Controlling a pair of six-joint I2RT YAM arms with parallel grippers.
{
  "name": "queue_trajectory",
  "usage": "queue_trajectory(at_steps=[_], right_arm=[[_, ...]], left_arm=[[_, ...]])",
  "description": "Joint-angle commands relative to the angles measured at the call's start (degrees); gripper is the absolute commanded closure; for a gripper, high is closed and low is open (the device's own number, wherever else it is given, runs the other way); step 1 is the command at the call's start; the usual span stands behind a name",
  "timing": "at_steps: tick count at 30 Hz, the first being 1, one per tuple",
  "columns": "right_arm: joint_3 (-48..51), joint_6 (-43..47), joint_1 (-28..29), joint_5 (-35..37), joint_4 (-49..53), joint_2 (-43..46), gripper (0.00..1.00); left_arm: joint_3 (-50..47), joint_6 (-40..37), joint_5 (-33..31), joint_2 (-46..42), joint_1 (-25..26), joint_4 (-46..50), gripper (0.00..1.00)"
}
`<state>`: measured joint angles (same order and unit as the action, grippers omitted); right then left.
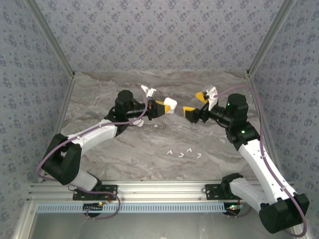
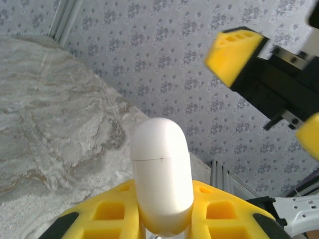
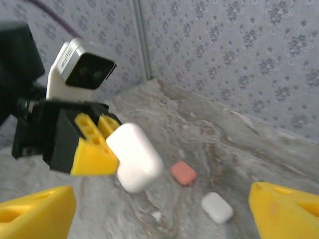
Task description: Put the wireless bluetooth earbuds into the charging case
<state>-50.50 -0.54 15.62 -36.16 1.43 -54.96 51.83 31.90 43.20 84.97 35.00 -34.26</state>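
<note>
Your left hand [image 1: 163, 106] clamps the closed glossy white rounded case [image 2: 160, 169] opposite your spread-apart right hand [image 1: 195, 103], tiny white earbuds [image 1: 183, 153] on the table [image 1: 124, 154] below; prying it open could twist it loose.

No legible text, label, brand, number or sign appeared in any view; the patterned walls [image 1: 159, 35] carried only a repeating floral motif, no lettering.
</note>
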Motion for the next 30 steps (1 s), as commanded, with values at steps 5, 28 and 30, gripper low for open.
queue_trajectory(at_steps=[5,28,30], right_arm=[[-0.4,-14.5,0.4,-9.6,-9.9,-4.9,0.18],[-2.7,-13.6,0.9,-5.8,-8.7,-11.4,0.36],[-3.1,-13.7,0.7,-5.5,-8.8,-11.7,0.36]], left_arm=[[-1.5,-4.5,-2.1,-2.2,2.7,-11.7,1.0],[-0.9,-5.5,-0.6,-1.9,3.2,-10.5,1.0],[-0.9,-5.7,-0.5,-2.1,3.2,-10.5,1.0]])
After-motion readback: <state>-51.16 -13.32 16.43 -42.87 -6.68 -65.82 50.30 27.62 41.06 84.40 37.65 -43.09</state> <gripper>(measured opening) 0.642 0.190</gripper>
